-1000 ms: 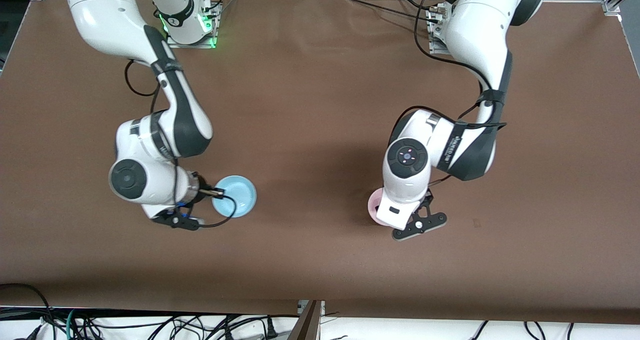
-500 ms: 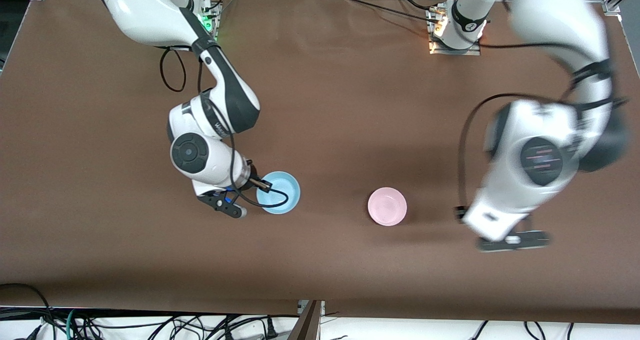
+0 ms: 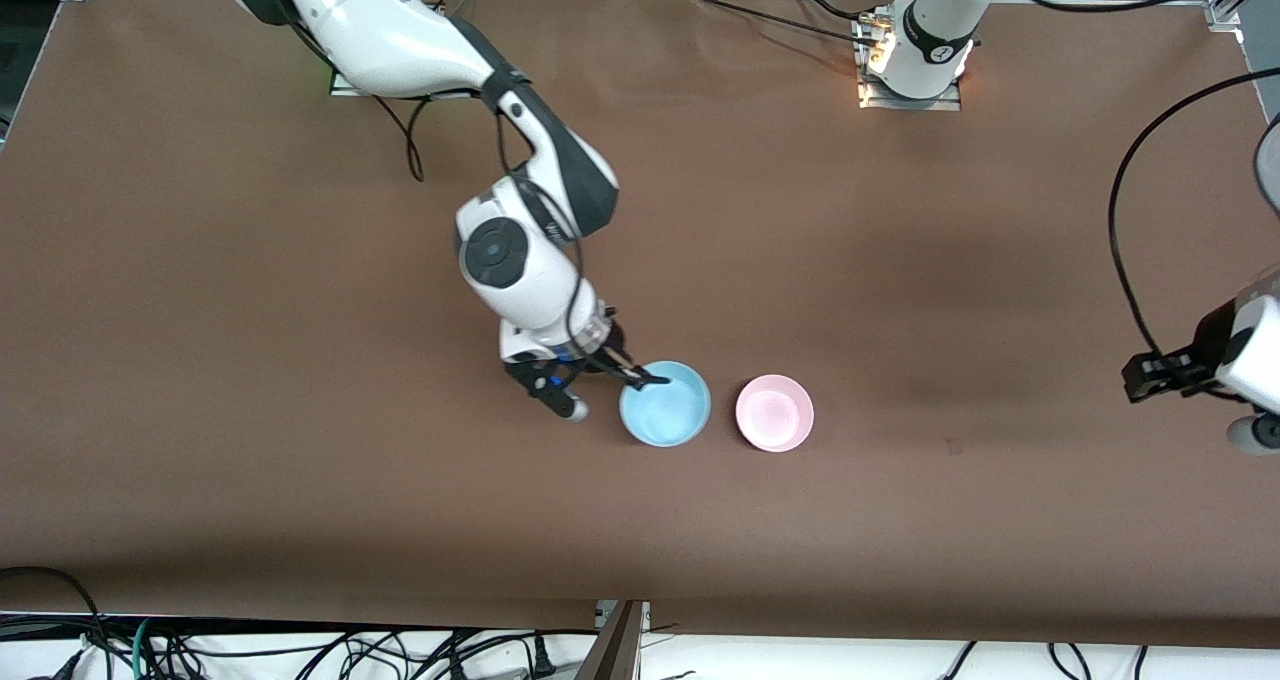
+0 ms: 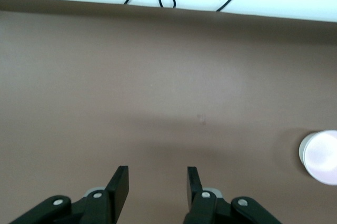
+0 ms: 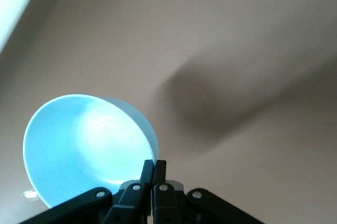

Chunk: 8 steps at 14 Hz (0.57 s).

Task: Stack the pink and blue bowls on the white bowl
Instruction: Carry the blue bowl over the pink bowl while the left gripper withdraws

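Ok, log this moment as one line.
right gripper: shut on blue bowl rim, beside pink bowl | left gripper: open, empty, over table | white bowl: unseen

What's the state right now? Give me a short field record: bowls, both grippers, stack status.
blue bowl: held by its rim in the right gripper, beside the pink bowl, toward the right arm's end
pink bowl: on the table, upright, free of both grippers
white bowl: not seen apart from the pink one
right gripper: shut on the blue bowl's rim
left gripper: open, empty, over bare table at the left arm's end
stack: not yet made, bowls side by side with a small gap
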Available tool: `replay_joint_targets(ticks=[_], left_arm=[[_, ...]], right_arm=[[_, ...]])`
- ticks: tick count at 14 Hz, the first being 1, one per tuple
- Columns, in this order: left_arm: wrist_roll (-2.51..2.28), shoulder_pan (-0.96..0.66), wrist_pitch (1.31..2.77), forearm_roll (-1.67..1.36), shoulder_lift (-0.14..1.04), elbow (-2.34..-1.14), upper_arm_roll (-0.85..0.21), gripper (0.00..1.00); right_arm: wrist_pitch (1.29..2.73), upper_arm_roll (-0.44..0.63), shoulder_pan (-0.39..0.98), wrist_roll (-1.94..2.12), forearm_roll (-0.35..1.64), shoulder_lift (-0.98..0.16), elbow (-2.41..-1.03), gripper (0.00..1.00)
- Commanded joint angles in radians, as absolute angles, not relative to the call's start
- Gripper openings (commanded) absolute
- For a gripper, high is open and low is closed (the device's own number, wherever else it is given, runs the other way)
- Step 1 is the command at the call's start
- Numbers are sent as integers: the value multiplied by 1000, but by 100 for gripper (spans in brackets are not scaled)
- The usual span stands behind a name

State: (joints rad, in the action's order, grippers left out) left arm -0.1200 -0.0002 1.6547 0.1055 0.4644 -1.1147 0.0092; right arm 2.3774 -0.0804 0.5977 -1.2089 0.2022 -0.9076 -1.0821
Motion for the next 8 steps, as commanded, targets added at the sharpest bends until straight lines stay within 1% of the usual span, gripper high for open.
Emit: replay_joint_targets(ticks=[1,3,4,6,8], left_arm=[[-86,28,1788,80,235,-1452,-5,53],[-92,23,1876,80,87,-1668,-6,54],[-113,18,1884,83,40,-1733,-24,54],[-269,18,1884,100,11,-1793,-84,54],[-357,17,1894,157,43,-1795,-127,54]], right_arm=[[2508,-139,606,-1255,221,-995,-988,0],[2581,-146,641,-1262,219,-1015,-988,0],[2617,-147,653,-1264,221,-1025,-988,0],[2695,-147,686,-1299,221,-1054,-986,0],[2781,-147,706,-1302,219,-1081,-985,0]])
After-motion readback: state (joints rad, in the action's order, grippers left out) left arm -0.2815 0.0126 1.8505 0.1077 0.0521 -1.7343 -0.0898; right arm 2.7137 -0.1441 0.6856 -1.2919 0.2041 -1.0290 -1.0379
